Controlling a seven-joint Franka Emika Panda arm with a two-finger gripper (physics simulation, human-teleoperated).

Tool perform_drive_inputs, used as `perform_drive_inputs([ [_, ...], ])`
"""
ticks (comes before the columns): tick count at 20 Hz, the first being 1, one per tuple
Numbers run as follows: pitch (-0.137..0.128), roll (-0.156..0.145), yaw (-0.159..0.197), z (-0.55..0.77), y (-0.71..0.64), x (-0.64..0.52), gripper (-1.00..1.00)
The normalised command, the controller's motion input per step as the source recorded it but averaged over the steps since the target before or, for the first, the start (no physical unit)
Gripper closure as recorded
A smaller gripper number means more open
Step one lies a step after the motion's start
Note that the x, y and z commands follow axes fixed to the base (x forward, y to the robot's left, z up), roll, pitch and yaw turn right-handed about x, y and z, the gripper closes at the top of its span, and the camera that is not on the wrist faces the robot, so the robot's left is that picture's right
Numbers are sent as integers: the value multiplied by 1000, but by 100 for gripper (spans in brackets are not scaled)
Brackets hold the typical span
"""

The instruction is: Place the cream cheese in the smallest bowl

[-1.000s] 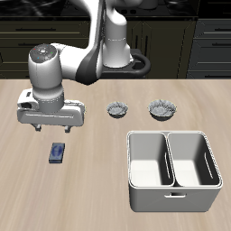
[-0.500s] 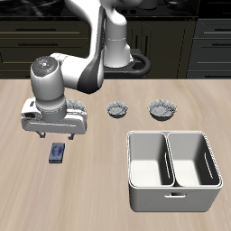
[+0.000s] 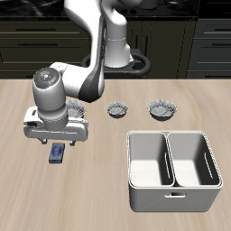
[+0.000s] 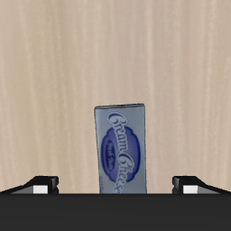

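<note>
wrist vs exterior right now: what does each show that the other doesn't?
Wrist only: the label lettering on the cream cheese, readable up close, and the inner tips of the hand's fingers spread wide with the box between and ahead of them.

Exterior only: the arm, two speckled bowls farther back, a third bowl partly hidden behind the hand, and the white two-compartment bin.

Both: the cream cheese lying flat on the wooden table, with the open hand just above it, not gripping.
</note>
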Motion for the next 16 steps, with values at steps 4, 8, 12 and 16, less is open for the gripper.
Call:
perform_drive_inputs([
  [4,19,10,21,-201,67,-52,-100],
  [8,36,-12,-23,-264,-78,2,-100],
  [12,36,-14,-18,-243,-97,-71,-100],
  [16,19,5,-4,-222,-30,-82,-100],
])
